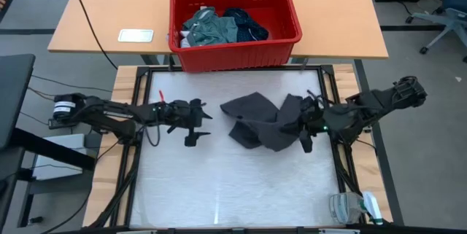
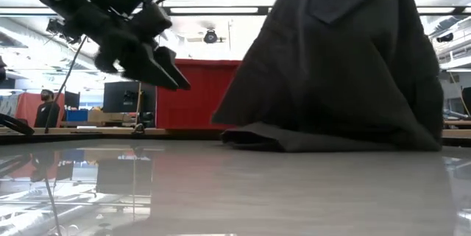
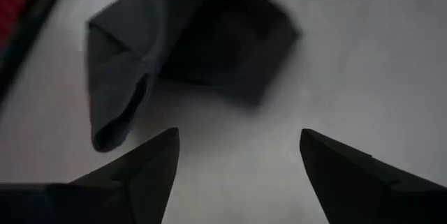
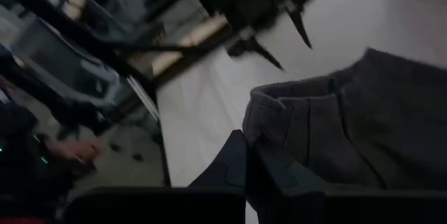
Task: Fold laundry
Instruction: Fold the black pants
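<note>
Left gripper (image 1: 198, 127) hangs spread and empty beside the charcoal grey garment (image 1: 259, 122) at mid-table, right gripper (image 1: 305, 128) pinching its right edge alone; judged risk: a one-sided pull drags and bunches the cloth, spoiling the fold

**Left fingers spread, right fingers pinched**

The left gripper (image 1: 198, 123) hangs left of centre in the high view, fingers wide apart and empty. The right gripper (image 1: 303, 128) sits right of centre, fingers closed on the charcoal grey piece (image 1: 257, 121).
</note>
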{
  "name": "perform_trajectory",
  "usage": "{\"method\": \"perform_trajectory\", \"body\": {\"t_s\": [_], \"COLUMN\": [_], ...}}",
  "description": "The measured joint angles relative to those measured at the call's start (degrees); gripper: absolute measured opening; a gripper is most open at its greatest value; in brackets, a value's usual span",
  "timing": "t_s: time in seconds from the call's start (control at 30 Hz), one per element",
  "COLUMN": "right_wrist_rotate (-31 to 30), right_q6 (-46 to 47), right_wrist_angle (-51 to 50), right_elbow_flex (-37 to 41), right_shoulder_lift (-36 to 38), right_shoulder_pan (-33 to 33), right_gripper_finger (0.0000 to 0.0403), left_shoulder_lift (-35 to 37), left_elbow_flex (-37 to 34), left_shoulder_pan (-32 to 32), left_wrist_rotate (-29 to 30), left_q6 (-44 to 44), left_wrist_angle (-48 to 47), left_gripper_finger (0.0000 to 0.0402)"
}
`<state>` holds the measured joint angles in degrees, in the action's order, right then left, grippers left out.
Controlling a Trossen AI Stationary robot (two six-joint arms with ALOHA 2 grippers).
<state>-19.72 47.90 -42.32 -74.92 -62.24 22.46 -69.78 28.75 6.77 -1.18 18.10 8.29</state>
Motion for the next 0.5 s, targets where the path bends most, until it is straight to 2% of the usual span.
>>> {"method": "perform_trajectory", "body": {"t_s": [0.17, 0.27, 0.33, 0.5], "right_wrist_rotate": [2.03, 3.16, 3.14, 3.03], "right_q6": [-0.08, -0.07, -0.07, -0.05], "right_wrist_angle": [1.5, 1.52, 1.59, 2.48], "right_elbow_flex": [-0.43, -0.43, -0.43, -0.43], "right_shoulder_lift": [0.07, 0.04, 0.04, 0.04], "right_shoulder_pan": [-0.41, 0.24, 0.67, 1.06], "right_gripper_finger": [0.001, 0.001, 0.001, 0.001], "left_shoulder_lift": [-5.48, -7.2, -8.34, -12.56], "left_elbow_flex": [0.29, 0.33, 0.36, 0.38], "left_shoulder_pan": [1.57, 3.66, 5.07, 7.4], "left_wrist_rotate": [10.99, 13.51, 12.11, 1.29], "left_q6": [3.75, 1.02, 0.79, 4.39], "left_wrist_angle": [5.82, 8.73, 11.44, 18.1], "left_gripper_finger": [0.0302, 0.0302, 0.0302, 0.0302]}}
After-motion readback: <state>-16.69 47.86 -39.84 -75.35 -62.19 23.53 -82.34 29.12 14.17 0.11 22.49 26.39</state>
